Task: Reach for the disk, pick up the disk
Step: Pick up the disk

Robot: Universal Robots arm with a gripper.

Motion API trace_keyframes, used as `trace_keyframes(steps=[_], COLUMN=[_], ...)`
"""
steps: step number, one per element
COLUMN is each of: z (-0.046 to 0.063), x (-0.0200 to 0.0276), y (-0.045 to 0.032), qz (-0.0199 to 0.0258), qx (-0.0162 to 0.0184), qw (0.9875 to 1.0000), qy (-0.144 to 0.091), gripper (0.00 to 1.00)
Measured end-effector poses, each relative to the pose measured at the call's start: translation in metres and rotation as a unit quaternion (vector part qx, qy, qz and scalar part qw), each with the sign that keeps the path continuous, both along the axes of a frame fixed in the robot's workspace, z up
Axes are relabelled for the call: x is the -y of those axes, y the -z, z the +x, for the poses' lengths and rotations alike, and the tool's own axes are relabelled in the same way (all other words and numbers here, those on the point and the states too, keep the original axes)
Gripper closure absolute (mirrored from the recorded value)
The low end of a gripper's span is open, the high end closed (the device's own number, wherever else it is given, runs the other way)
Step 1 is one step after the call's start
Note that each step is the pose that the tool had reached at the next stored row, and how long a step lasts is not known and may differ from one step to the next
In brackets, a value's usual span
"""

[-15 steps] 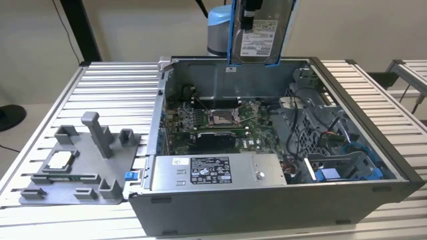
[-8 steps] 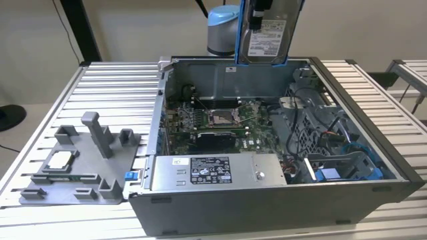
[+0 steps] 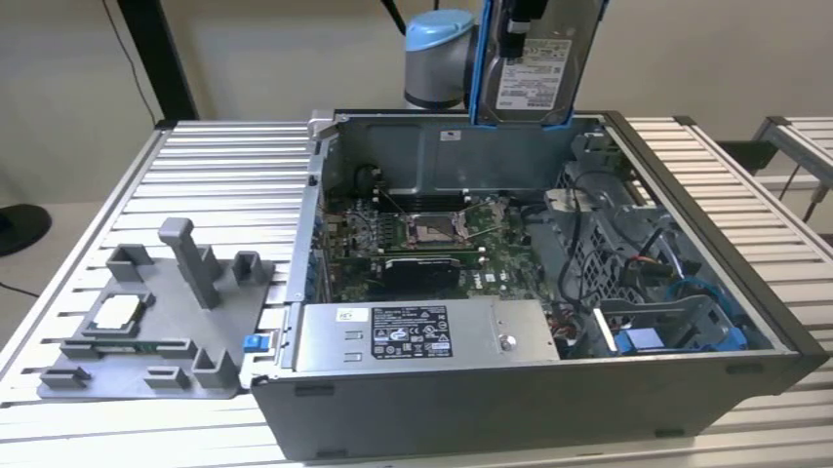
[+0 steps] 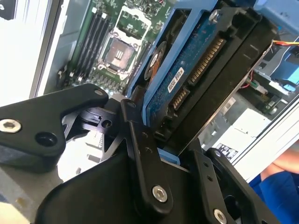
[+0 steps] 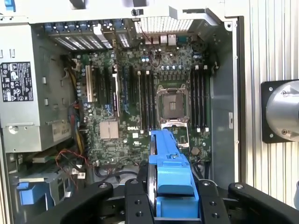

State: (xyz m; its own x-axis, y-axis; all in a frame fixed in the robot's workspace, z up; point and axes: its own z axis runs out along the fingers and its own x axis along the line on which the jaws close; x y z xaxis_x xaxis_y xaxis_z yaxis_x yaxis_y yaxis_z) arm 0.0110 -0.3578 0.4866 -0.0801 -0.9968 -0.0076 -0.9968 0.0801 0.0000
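One disk [image 3: 537, 78], and it is in the gripper [image 3: 524, 29]. In the exterior view it hangs upright above the back wall of the open case [image 3: 521, 395], clear of everything inside, with its long axis vertical and its labelled face toward the camera. The gripper meets it from above, at its top end, and blue rails run down both long edges. The motherboard [image 3: 430, 229] lies well below.

In the second wrist view the fingers [image 4: 140, 154] press in on the disk [image 4: 187, 79] from both sides, pinching it by its flat faces. The circuit-board face and its connector show, and the disk's length runs straight away from the palm.

In the first wrist view the disk [image 5: 169, 170] is seen edge-on — a blue rail pointing out from between the fingers [image 5: 135, 203], over the motherboard without touching it. The grasp is made, and I judge the pick-up done or nearly so.
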Motion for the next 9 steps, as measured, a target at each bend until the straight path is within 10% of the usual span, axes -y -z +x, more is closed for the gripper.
trace_keyframes(steps=[9], z=[0.001], x=[0.0], y=[0.0], qz=[0.0], qx=[0.0], qw=[1.0], qy=[0.0], gripper=[1.0])
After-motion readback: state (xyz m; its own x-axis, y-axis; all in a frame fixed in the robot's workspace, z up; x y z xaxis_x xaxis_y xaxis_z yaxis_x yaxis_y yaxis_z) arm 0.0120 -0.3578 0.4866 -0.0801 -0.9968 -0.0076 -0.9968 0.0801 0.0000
